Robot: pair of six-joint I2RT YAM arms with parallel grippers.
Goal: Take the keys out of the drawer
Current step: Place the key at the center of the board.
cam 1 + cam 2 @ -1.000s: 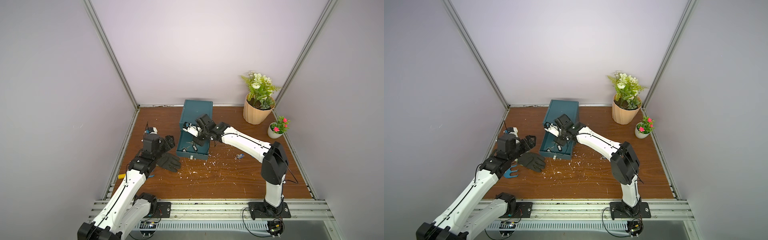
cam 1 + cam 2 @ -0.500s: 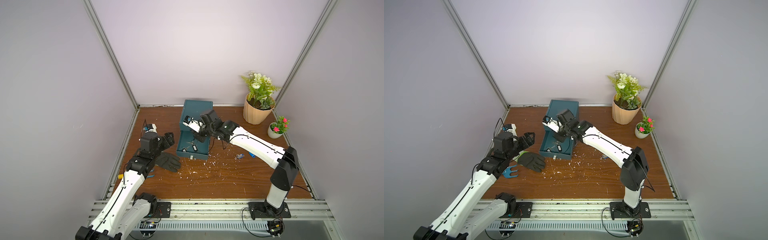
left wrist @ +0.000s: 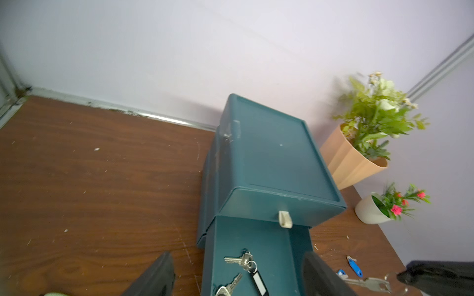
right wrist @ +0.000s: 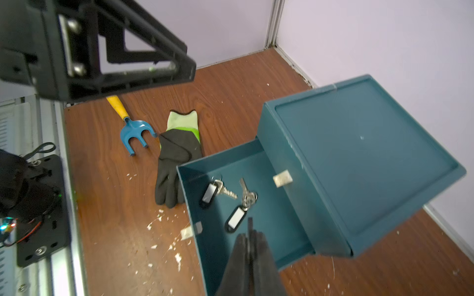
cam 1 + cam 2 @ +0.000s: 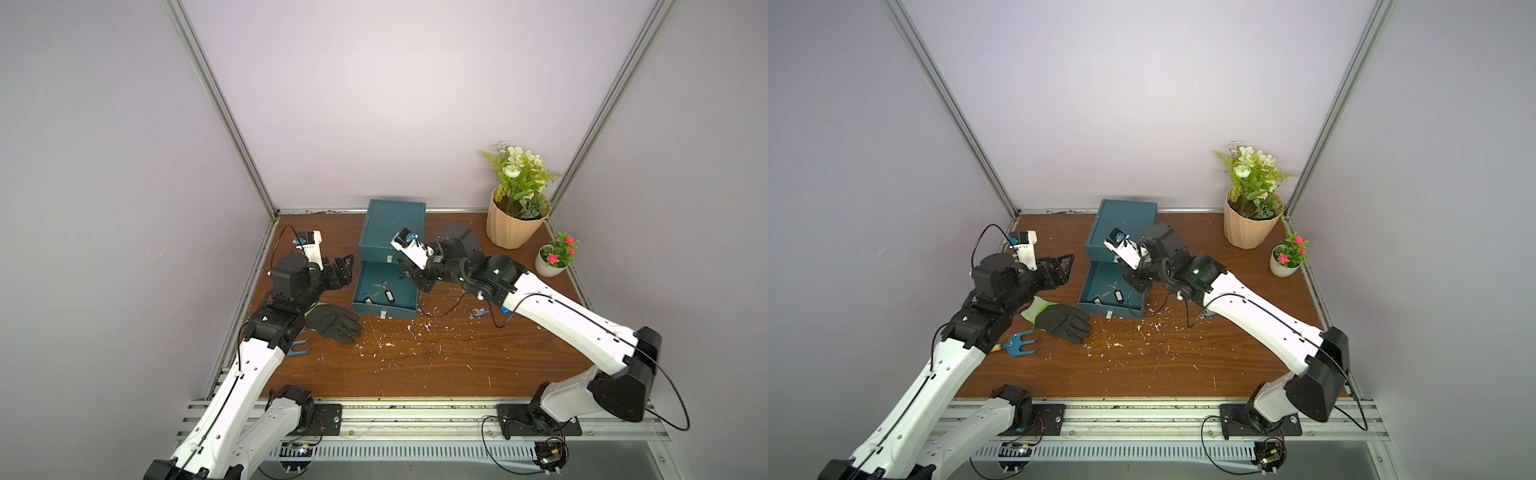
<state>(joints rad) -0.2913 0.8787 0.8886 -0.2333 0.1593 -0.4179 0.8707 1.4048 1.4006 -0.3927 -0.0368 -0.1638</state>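
Two black-tagged keys (image 4: 234, 219) left in drawer (image 4: 272, 225); blue-tagged keys (image 3: 355, 266) out on counter (image 3: 102, 192) beside it; my right fingers (image 4: 241, 261) together, left fingers (image 3: 154, 279) apart.

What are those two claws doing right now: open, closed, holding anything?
Left gripper: open, empty.
Right gripper: shut, nothing visibly held.

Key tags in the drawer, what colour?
Both tags are black with white labels; the right wrist view shows it best.

Teal drawer (image 4: 277, 220); silver keys (image 4: 247, 199), black tags; brown woodgrain table (image 4: 107, 194).
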